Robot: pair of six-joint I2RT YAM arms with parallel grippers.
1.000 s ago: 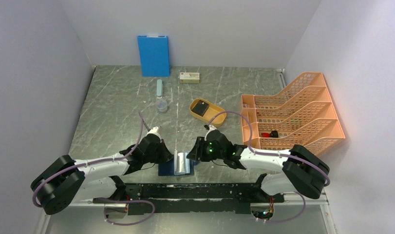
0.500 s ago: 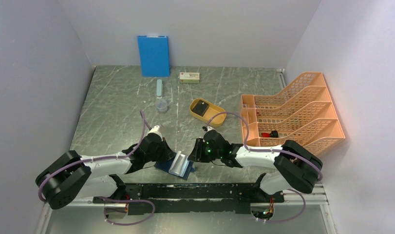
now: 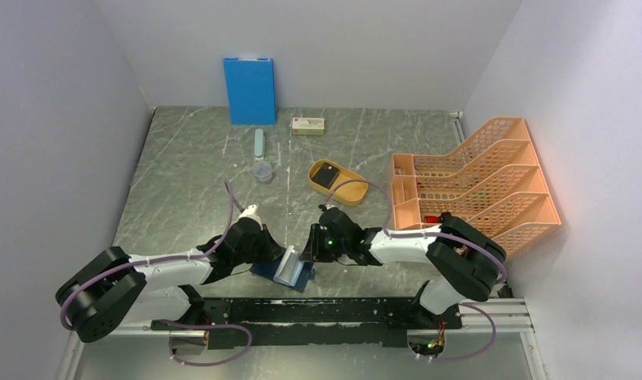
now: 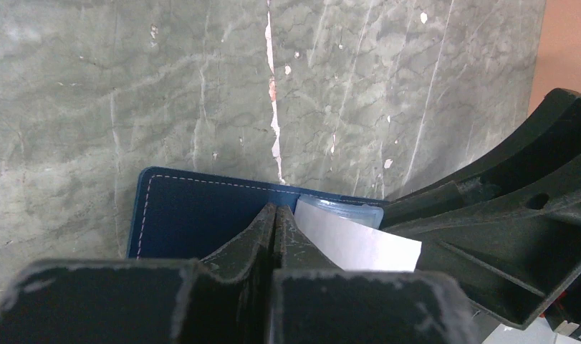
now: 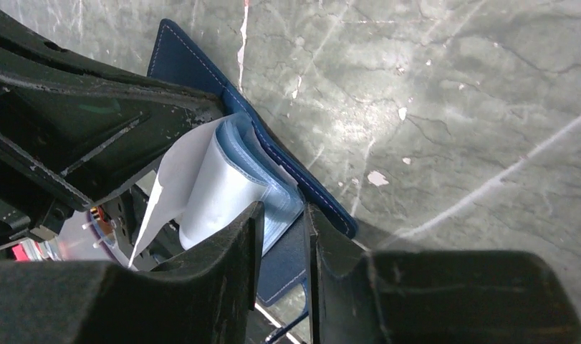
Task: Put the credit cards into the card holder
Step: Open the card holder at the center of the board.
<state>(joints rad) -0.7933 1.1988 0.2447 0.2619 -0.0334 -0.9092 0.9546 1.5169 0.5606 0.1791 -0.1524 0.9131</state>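
Pale, perhaps lavender walls [image 3: 317,47] enclose a grey marbled tabletop [image 3: 191,174].

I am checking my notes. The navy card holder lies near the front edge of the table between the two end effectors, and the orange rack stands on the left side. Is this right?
Not quite. The top view shows the orange rack on the right side, not the left. The part about the card holder is correct.

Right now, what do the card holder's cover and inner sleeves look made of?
Card holder cover: matte navy leather or imitation, going by the pale stitching along its edge. Inner sleeves: probably thin, glossy, translucent plastic; they curl and catch the light.
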